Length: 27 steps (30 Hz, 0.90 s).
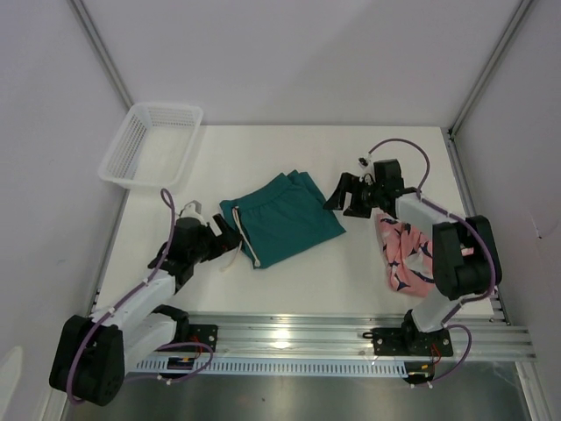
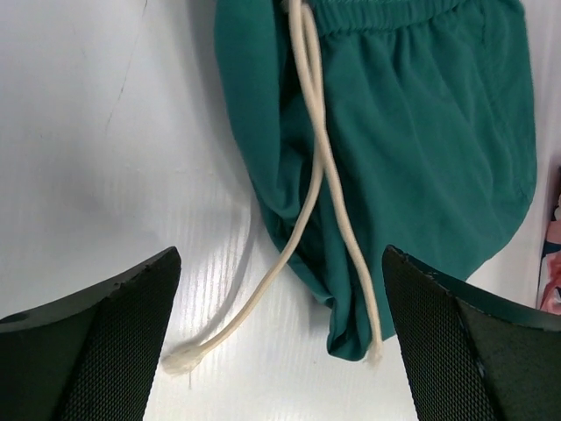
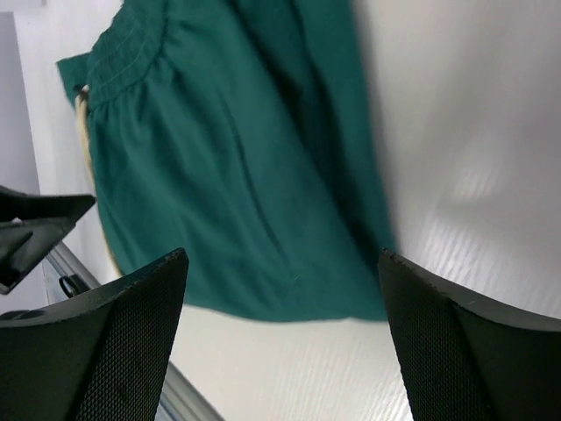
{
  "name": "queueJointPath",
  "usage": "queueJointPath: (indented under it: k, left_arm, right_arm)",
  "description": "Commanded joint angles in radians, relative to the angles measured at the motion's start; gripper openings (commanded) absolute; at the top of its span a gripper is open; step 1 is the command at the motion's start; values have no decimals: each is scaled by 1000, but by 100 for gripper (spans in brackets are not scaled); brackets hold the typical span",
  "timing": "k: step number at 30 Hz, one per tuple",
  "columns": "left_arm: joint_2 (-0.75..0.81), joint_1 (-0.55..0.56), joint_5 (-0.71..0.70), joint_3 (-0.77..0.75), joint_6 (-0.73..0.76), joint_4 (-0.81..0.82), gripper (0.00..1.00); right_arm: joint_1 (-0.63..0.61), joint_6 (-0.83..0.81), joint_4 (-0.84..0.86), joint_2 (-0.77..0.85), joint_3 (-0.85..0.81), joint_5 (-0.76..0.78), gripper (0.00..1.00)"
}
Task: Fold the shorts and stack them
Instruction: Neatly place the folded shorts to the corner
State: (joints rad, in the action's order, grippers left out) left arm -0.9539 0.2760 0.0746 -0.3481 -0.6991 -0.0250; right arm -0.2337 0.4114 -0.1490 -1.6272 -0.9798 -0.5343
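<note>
We see the teal shorts (image 1: 282,217) lying folded in the middle of the table (image 1: 307,282), their drawstring (image 2: 311,175) trailing toward the near edge. Our left fingers (image 2: 105,333) stand wide apart at the waistband side, holding nothing. Our right fingers (image 3: 114,342) gape empty at the opposite side. The pink shark-print shorts (image 1: 405,253) lie crumpled by the right edge.

drawstring shorts (image 1: 285,219) centre, printed shorts (image 1: 405,254) right
</note>
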Motion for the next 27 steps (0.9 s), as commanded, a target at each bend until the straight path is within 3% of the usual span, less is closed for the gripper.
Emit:
queueJointPath:
  k: [1, 9, 16, 22, 27]
  left_arm:
    - [-32, -9, 19, 52, -74, 180, 98]
    - [-193, -9, -13, 67, -92, 332, 99]
    - [-298, -9, 27, 64, -108, 493, 99]
    - [-407, 15, 48, 18, -125, 539, 98]
    - [-470, 32, 33, 8, -132, 569, 95]
  right_arm:
    - [33, -79, 32, -117, -91, -127, 90]
    - [45, -121, 65, -345, -256, -260, 97]
    - [13, -141, 25, -444, -329, -202, 98]
    - [-7, -147, 17, -482, -338, -193, 81]
    - [-27, -155, 11, -491, -341, -171, 75]
